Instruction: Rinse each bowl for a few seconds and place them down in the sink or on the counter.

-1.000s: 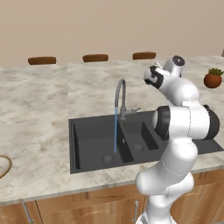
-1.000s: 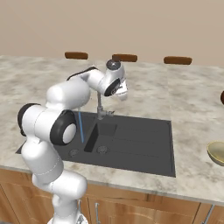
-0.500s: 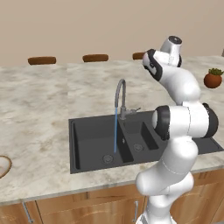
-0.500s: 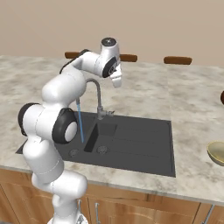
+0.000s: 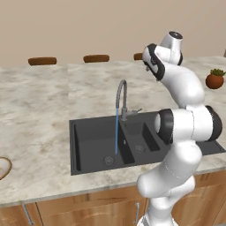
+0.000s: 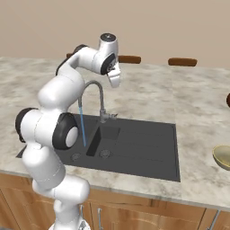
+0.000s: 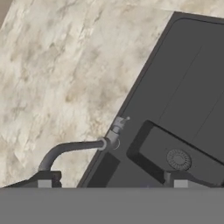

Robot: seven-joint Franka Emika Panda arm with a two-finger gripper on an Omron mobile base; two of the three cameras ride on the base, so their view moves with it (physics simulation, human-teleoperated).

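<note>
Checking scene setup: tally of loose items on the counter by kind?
Bowls: 2, whitish bowl at the left counter edge, olive bowl at the right edge
Potted plant: 1
Total: 3

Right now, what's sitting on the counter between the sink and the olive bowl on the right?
Nothing: in the right base view, only bare marbled counter separates the sink from the olive bowl at the picture's right edge.
</note>
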